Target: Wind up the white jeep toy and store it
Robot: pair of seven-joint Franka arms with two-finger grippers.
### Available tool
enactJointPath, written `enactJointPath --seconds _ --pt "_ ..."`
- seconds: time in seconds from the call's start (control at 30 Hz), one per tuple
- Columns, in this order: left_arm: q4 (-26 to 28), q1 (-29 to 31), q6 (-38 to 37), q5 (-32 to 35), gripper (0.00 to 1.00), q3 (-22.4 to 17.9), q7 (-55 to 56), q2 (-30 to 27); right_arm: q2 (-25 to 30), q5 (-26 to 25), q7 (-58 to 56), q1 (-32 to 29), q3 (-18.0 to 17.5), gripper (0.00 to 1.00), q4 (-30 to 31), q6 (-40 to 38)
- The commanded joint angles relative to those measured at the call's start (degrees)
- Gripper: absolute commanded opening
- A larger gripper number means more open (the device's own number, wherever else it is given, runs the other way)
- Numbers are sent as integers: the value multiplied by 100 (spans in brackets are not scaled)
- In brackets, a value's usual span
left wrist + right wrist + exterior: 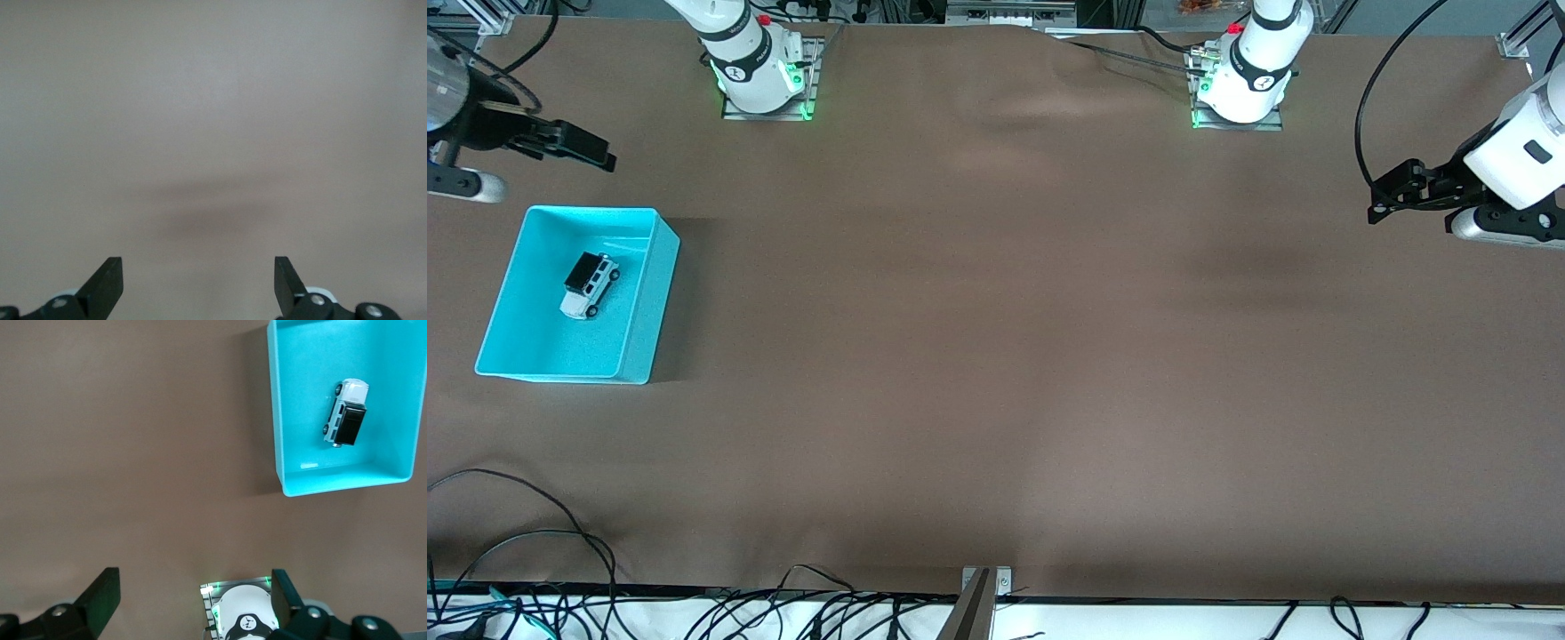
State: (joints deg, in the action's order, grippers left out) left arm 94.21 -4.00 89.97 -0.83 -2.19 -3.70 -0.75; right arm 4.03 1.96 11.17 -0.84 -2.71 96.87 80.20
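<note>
White jeep toy (591,284) in cyan bin (649,302) | left end effector (199,283) agape | right end effector (195,600) agape, cropped

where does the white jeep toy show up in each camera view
Front view: the white jeep toy lies in the cyan bin, at the right arm's end of the table.
Left wrist view: not in it, only bare table past the open left gripper.
Right wrist view: the jeep lies in the bin.
Shared landmark: the cyan bin, in the front and right wrist views.
</note>
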Motion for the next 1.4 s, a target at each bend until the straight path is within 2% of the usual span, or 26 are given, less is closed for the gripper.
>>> enactJointPath --seconds 0.0,0.27,0.8,1.03,1.37 --pt "-157 -48 -112 -22 100 -36 62 67 -104 15 43 -48 -80 100 -116 49" --pt "-175 -57 -112 -22 100 -36 159 67 -104 6 -361 -48 16 100 -89 66" --pt "-184 -75 -120 -13 100 -27 168 67 -78 -3 -387 163 192 100 -19 198" --pt "-184 -66 -120 -13 100 -27 168 67 -95 -3 -414 163 192 100 86 848" --pt "-184 -75 -120 -13 100 -27 168 67 -69 -3 -431 163 183 100 183 945"
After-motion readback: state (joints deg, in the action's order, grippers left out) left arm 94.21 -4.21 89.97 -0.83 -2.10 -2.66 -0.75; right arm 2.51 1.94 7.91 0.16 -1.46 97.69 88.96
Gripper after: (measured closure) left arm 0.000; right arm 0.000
